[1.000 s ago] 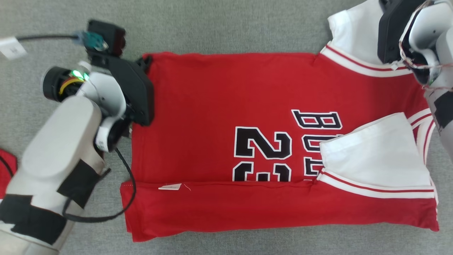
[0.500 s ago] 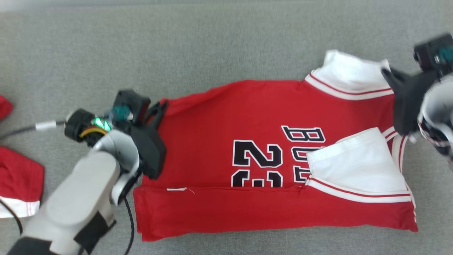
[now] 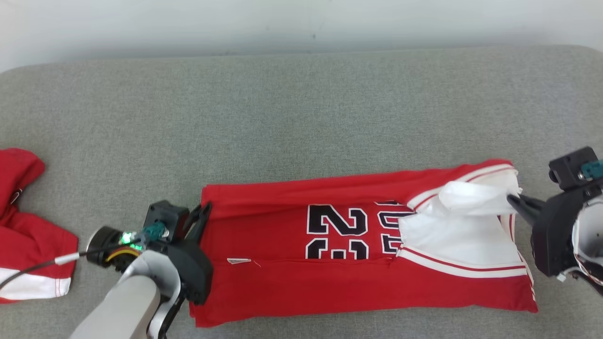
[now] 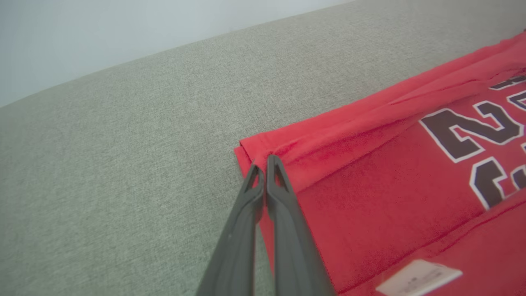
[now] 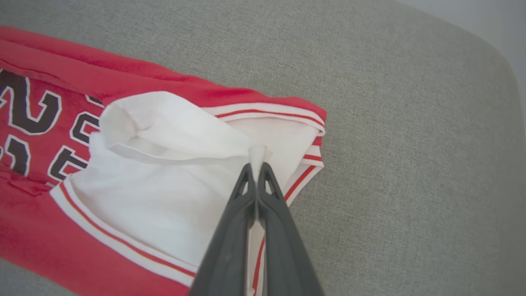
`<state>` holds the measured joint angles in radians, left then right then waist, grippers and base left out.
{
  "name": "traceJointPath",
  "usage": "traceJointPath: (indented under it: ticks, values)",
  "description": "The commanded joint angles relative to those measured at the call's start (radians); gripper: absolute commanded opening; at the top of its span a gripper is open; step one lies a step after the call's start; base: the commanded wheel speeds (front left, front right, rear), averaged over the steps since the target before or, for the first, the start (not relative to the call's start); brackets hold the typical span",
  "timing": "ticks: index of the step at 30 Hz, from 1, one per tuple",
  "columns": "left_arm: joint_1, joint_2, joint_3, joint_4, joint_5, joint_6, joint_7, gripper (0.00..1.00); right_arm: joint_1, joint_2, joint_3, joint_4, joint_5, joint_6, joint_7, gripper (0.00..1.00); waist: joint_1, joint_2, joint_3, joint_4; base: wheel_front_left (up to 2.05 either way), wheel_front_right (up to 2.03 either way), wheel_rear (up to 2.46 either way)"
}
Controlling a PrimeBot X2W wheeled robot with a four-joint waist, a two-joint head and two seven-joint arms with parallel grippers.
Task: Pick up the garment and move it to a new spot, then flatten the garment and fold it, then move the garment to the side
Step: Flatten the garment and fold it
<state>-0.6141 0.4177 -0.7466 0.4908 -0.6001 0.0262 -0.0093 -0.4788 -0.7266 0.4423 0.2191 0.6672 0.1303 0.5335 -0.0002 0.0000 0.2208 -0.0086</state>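
Both ends pinched: left fingers [image 4: 283, 205], low and pointing inward, clamp the red jersey [image 3: 292, 282] by its corner; right fingers [image 5: 271, 197] clamp its white flap [image 5: 164, 123].

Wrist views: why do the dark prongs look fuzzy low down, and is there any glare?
Left wrist view: the jaws blur toward the bottom edge, probably too close to the lens. Right wrist view: same blur low down, while the white fabric at the tips is crisp. Head view: soft even light, no glare on the jersey.

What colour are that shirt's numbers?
Black, outlined in white, on the red shirt; the numbers show best in the head view.
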Motion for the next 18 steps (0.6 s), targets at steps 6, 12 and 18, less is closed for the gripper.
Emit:
traceJointPath:
  ticks: [6,12,18]
  values:
    - [0.069,-0.004,0.008,0.037,-0.023,0.019,-0.046,0.0,0.161,0.026,-0.12,-0.131,-0.033,0.0,0.098,0.0,0.0002,0.0,-0.016,-0.008,0.0,0.0,0.0]
    - [0.089,-0.012,0.012,0.06,-0.037,0.027,-0.068,0.0,0.261,0.06,-0.196,-0.218,-0.065,0.0,0.172,0.0,0.0002,0.0,-0.02,-0.004,0.0,0.0,0.0]
    - [0.11,-0.015,0.015,0.067,-0.051,0.03,-0.083,0.0,0.335,0.082,-0.243,-0.28,-0.079,0.0,0.236,0.0,0.0002,0.0,-0.03,-0.002,0.0,0.0,0.0]
